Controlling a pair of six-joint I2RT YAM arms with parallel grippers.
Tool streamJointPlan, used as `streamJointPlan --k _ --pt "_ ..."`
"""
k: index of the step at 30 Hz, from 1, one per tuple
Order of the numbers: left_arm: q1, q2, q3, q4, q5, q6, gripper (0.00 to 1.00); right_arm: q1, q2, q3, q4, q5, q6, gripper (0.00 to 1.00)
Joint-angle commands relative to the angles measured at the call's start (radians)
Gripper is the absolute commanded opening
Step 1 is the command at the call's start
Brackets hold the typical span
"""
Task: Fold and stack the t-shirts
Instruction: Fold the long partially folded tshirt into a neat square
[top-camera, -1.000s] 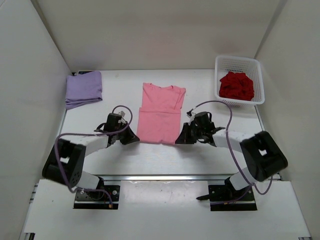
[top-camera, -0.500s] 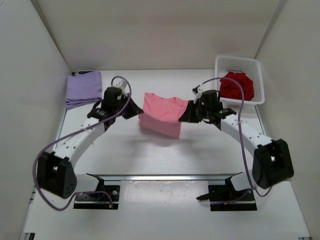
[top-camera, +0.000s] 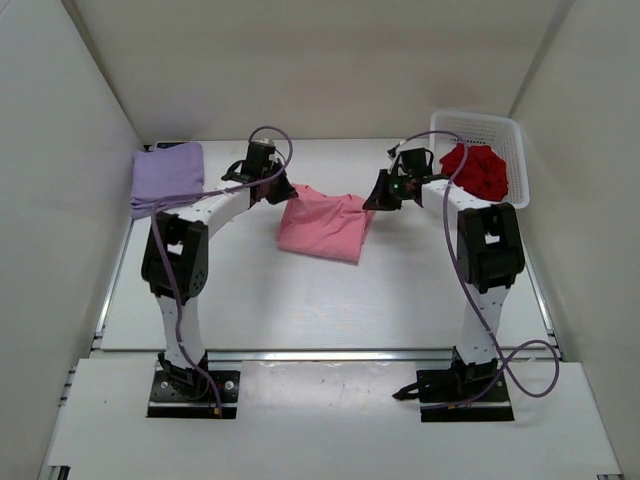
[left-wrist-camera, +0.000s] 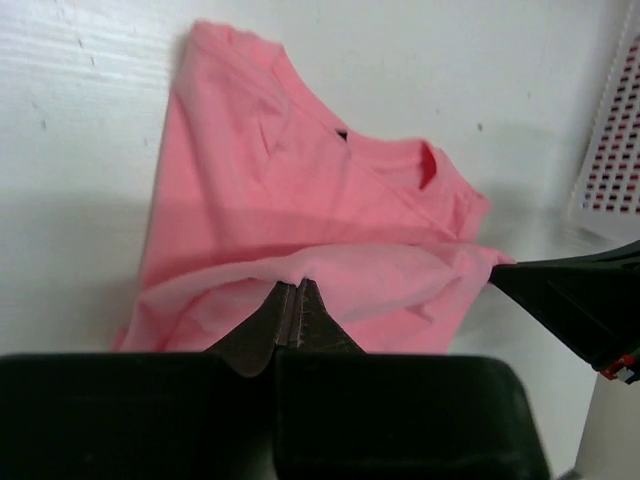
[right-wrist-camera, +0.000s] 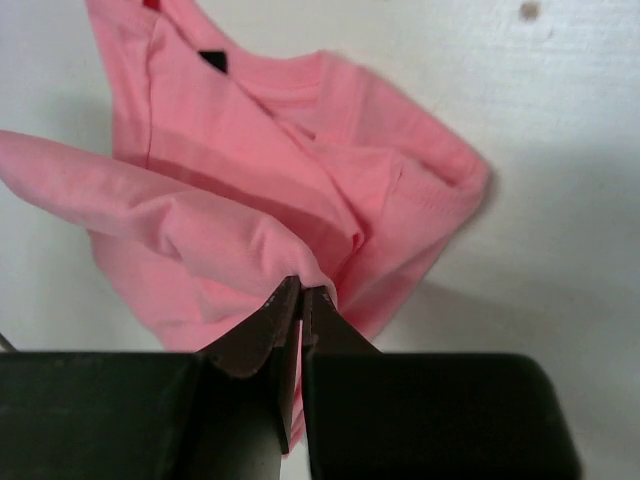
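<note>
From above, the pink shirt (top-camera: 322, 228) lies on the table (top-camera: 300, 295) a little toward the far side, with its near edge lifted and brought over the rest. The left gripper (top-camera: 283, 190) has one corner of that edge and the right gripper (top-camera: 378, 197) has the other. The purple shirt (top-camera: 168, 177) sits folded at the far left. The red shirt (top-camera: 474, 170) is bunched in the basket (top-camera: 519, 196) at the far right.

The left wrist camera shows its jaws pinched together on a thin fold of pink cloth. The cloth sags across to the other gripper, above the collar and sleeve lying flat beyond.

The right wrist camera shows much the same. Its jaws are narrow and nip a gathered corner, and the fabric drapes away to the left.

The shirt looks light, limp and soft, so it won't hold a shape by itself. Gripping the two corners of the edge seems right to me, as it keeps the span fairly taut. With such a thin pinch the cloth could slip or rumple as it is laid down.
</note>
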Motion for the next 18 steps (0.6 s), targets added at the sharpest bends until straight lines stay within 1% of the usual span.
streamJointPlan --k 1,3,4,5,6,7,9,11,12,13,14,15,16,18 --pt "0.025 0.061 0.135 0.012 -0.027 0.005 0.0 -0.016 0.046 0.11 -0.002 -0.005 -0.029 0.0" --pt "0.033 0.115 0.182 0.007 -0.027 0.0 0.01 -0.021 0.095 0.177 -0.008 -0.005 -0.027 0.0" --pt "0.037 0.15 0.199 0.004 -0.021 -0.006 0.03 -0.027 0.11 0.199 -0.028 -0.007 -0.024 0.0" --pt "0.045 0.176 0.23 0.007 -0.01 -0.011 0.1 -0.026 0.137 0.239 -0.042 -0.008 -0.03 0.0" --pt "0.048 0.186 0.255 0.013 -0.006 -0.014 0.2 -0.026 0.159 0.275 -0.051 0.001 -0.029 0.0" --pt "0.057 0.213 0.285 0.018 0.0 -0.018 0.24 -0.024 0.173 0.289 -0.072 0.011 -0.029 0.04" --pt "0.082 0.226 0.33 0.004 0.011 -0.02 0.36 -0.016 0.176 0.331 -0.092 0.011 -0.036 0.13" --pt "0.108 0.207 0.345 0.007 0.011 -0.02 0.43 -0.009 0.159 0.348 -0.106 0.04 -0.062 0.24" --pt "0.119 0.19 0.332 0.013 0.005 -0.014 0.47 -0.006 0.144 0.359 -0.111 0.048 -0.075 0.27" --pt "0.119 0.149 0.291 0.041 -0.003 -0.02 0.47 0.0 0.136 0.362 -0.121 0.077 -0.09 0.32" --pt "0.116 0.108 0.263 0.08 -0.01 -0.023 0.47 0.011 0.116 0.36 -0.126 0.097 -0.095 0.33" --pt "0.113 0.089 0.214 0.093 0.005 -0.02 0.46 0.011 0.098 0.345 -0.126 0.099 -0.086 0.33" --pt "0.094 0.065 0.179 0.12 0.02 -0.011 0.45 0.019 0.073 0.305 -0.094 0.079 -0.081 0.3" --pt "0.048 0.057 0.126 0.137 0.078 -0.009 0.45 0.027 0.058 0.245 -0.021 0.039 -0.055 0.14"
